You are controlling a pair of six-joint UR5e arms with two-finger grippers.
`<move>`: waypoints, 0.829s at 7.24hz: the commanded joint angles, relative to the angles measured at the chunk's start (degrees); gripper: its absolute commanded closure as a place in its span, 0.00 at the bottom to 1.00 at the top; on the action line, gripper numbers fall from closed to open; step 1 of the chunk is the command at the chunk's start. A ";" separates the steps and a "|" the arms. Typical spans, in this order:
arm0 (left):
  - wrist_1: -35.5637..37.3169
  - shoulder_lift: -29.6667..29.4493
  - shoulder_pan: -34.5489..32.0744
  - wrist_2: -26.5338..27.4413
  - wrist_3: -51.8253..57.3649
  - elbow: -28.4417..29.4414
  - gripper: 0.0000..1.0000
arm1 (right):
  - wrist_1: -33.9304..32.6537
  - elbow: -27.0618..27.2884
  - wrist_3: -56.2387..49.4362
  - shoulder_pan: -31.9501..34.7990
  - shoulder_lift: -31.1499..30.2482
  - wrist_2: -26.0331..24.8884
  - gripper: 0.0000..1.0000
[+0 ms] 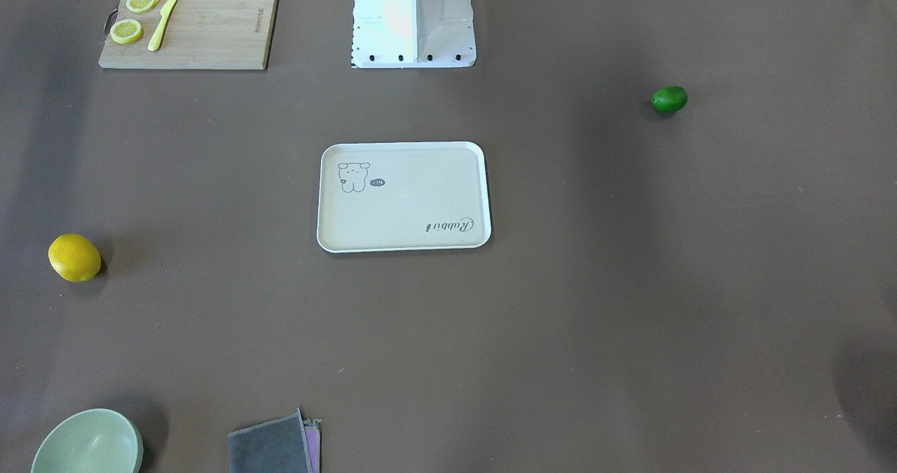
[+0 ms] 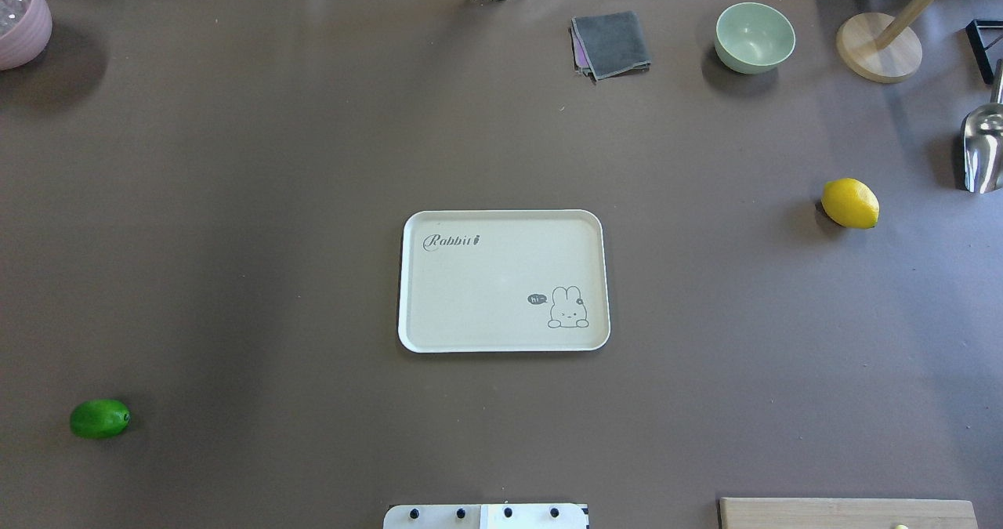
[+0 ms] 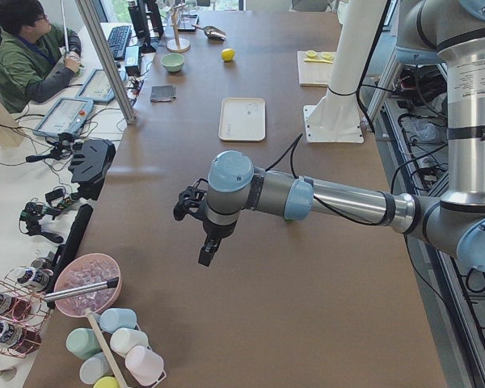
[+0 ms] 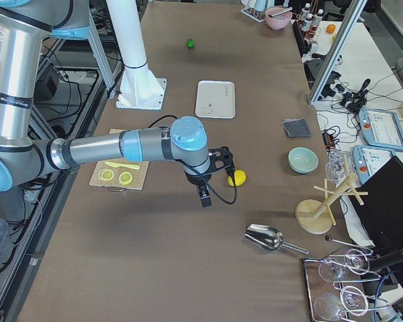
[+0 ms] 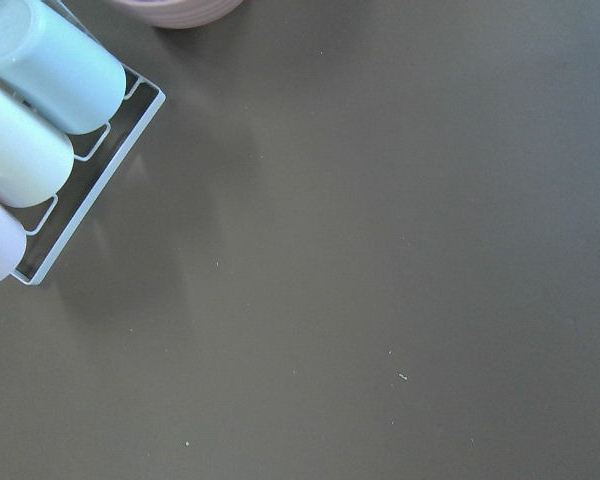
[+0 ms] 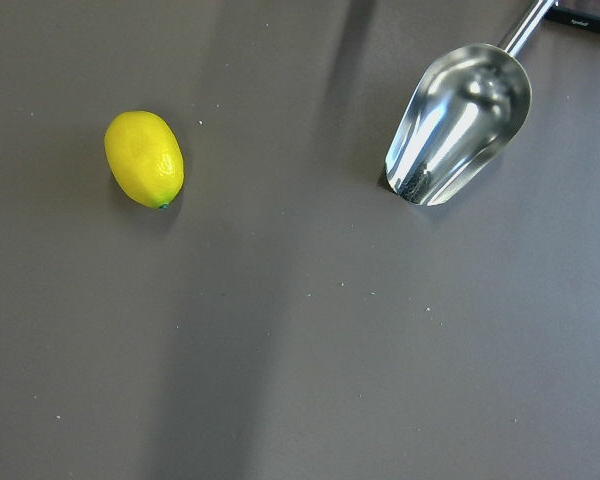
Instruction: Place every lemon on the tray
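The yellow lemon (image 1: 74, 257) lies on the brown table far out on my right side; it also shows in the overhead view (image 2: 850, 203) and the right wrist view (image 6: 144, 158). The green lemon (image 1: 669, 99) lies on the table on my left side (image 2: 99, 418). The cream tray (image 2: 486, 278) sits mid-table with nothing on it. My left gripper (image 3: 186, 204) hovers above the table's left end, far from the green lemon. My right gripper (image 4: 223, 161) hovers above the table close to the yellow lemon (image 4: 237, 178). I cannot tell whether either gripper is open or shut.
A wooden cutting board (image 1: 210, 24) with lemon slices and a yellow knife lies near the robot base (image 1: 413, 17). A green bowl (image 2: 754, 37), grey cloth (image 2: 611, 43), wooden stand (image 2: 878, 47) and metal scoop (image 6: 460, 120) stand at the far right. A cup rack (image 5: 40, 120) and pink bowl (image 2: 19, 19) are at the far left.
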 commanded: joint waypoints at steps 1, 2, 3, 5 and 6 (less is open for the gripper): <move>-12.78 -0.25 -0.34 0.03 -0.17 2.90 0.00 | 0.00 0.34 0.07 0.61 0.58 0.11 0.00; -14.15 -1.22 -0.25 -0.58 -3.39 5.02 0.00 | 0.00 0.43 0.33 0.87 0.50 0.72 0.00; -15.13 -0.88 -0.25 -0.59 -4.64 3.99 0.00 | 0.61 0.34 -0.19 2.18 0.06 0.64 0.00; -18.11 -0.88 -0.07 -0.59 -4.57 4.07 0.00 | 6.65 -0.19 0.94 2.19 -0.29 1.08 0.00; -20.12 -0.44 0.88 -0.85 -6.04 4.59 0.00 | 7.03 -0.27 4.08 2.11 -0.29 1.17 0.00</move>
